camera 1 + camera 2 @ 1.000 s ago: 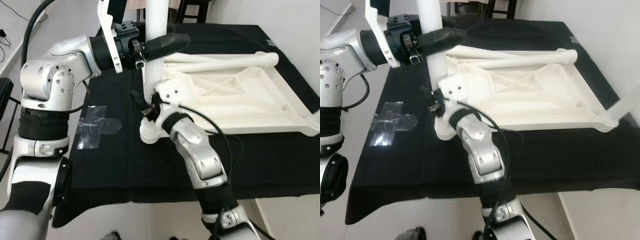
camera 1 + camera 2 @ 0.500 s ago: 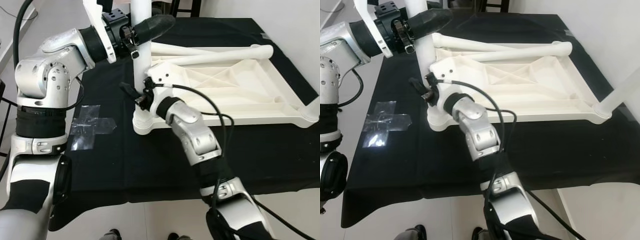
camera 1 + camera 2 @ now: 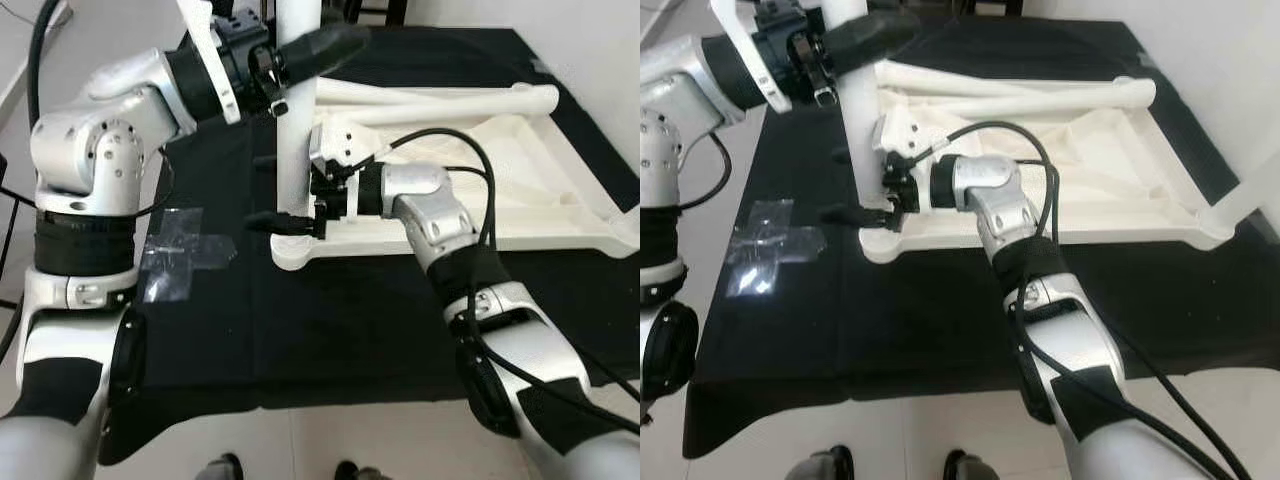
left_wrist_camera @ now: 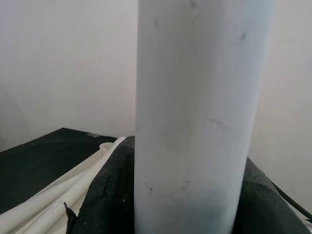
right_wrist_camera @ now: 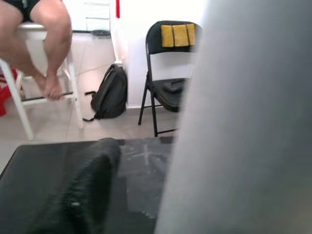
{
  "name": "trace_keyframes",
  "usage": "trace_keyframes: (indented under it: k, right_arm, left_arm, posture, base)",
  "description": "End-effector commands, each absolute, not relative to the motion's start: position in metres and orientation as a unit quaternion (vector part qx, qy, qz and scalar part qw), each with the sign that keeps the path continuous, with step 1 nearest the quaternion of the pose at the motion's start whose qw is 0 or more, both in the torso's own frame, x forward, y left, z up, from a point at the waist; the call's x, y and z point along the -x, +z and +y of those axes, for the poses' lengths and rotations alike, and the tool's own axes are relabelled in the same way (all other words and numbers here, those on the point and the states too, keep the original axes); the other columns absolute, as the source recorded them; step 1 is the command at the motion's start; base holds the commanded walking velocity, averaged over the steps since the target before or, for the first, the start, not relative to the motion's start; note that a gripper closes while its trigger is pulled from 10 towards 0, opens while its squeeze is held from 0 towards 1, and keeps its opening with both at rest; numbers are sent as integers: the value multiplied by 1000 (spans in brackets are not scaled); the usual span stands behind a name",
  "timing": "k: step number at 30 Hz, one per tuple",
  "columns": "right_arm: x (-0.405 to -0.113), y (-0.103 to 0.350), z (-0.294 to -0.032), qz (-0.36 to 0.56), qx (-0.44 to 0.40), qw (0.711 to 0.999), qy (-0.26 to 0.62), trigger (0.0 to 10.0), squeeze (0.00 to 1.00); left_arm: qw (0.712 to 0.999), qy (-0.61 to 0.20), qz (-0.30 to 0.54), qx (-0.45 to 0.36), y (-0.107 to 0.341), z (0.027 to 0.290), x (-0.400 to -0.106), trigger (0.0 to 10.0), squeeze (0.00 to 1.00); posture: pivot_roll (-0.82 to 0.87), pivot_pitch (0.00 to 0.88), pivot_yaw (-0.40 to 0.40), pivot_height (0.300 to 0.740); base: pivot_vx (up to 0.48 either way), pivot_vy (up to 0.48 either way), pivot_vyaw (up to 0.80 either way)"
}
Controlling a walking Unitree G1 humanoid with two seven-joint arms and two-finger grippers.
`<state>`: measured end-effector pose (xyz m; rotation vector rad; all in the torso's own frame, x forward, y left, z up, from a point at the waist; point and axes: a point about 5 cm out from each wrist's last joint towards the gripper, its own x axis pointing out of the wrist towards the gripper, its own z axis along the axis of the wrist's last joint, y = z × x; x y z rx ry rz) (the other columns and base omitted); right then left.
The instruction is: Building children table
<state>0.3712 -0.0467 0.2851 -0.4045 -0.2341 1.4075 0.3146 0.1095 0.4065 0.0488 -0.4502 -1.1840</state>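
Since half a second ago your right end effector point(image 3: 285, 222) has turned at the base of the upright leg by the corner socket, its arm now reaching in level from three o'clock.

That white table leg point(image 3: 297, 110) stands upright in the near-left corner socket point(image 3: 292, 252) of the upside-down white tabletop point(image 3: 500, 190). The tabletop lies on the black-covered bench point(image 3: 330, 320), at the centre and toward two o'clock.

Your left end effector point(image 3: 320, 52) is closed around the leg high up, steadying it. The right one's black fingers point(image 3: 268, 221) sit low against the leg's base; you cannot tell how far apart they are.

Two loose legs point(image 3: 1040, 95) lie across the tabletop's far edge at twelve o'clock. Another leg point(image 3: 1245, 190) rises at the near-right corner.

You look to be about halfway: two legs placed, two left.

Clear tape point(image 3: 185, 250) sits on the cloth at nine o'clock.
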Motion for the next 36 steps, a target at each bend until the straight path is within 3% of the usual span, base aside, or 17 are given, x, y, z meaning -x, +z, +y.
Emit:
trace_keyframes:
  k: [1,9,18,19,24,25,26,27,28,29,30,31,36]
  right_arm:
    - [-367,279,-31,-93,199,708,671,0,0]
    - [-366,272,-32,-89,187,686,697,0,0]
    - [-370,268,-40,-84,170,696,692,0,0]
    - [-372,264,-43,-74,151,714,680,0,0]
    - [-377,255,-48,-53,121,752,645,0,0]
    - [-379,251,-50,-46,118,770,626,0,0]
    - [-384,239,-57,-12,118,817,565,0,0]
    - [-384,239,-57,-12,118,817,565,0,0]
    - [-387,221,-63,9,99,904,416,0,0]
    - [-368,191,-61,28,75,948,308,0,0]
    - [-349,174,-66,42,54,972,223,0,0]
    - [-331,158,-60,59,25,979,194,0,0]
    - [-314,142,-32,87,-2,966,244,0,0]
  left_arm:
    - [792,-585,-173,-20,394,96,-314,0,0]
    - [790,-588,-170,-20,393,96,-314,0,0]
    - [789,-588,-176,-29,392,94,-315,0,0]
    - [795,-580,-177,-28,393,94,-317,10000,1000]
    - [803,-568,-179,-22,395,96,-319,10000,1000]
    - [804,-565,-183,-24,397,98,-319,10000,243]
    - [810,-555,-188,-23,401,102,-319,10000,0]
    - [810,-555,-188,-23,401,102,-319,10000,0]
    - [824,-533,-193,-19,404,109,-321,10000,0]
    - [833,-518,-194,-17,406,118,-320,10000,0]
    - [839,-509,-195,-15,407,124,-320,10000,0]
    - [841,-505,-191,-15,405,127,-319,10000,0]
    - [841,-508,-182,-27,400,126,-318,10000,0]
  posture:
    - [196,262,-85,740]
    - [192,265,-81,740]
    - [178,257,-76,740]
    - [172,256,-77,740]
    - [161,258,-84,740]
    - [159,258,-86,740]
    - [168,261,-118,740]
    - [168,261,-118,740]
    - [187,269,-126,740]
    - [191,283,-113,740]
    - [190,288,-104,740]
    - [189,288,-94,740]
    - [190,276,-95,740]
  base:
    - [0,0,0]
    - [0,0,0]
    - [0,0,0]
    - [0,0,0]
    - [0,0,0]
    - [0,0,0]
    - [0,0,0]
    - [0,0,0]
    - [0,0,0]
    - [0,0,0]
    - [0,0,0]
    - [0,0,0]
    - [0,0,0]
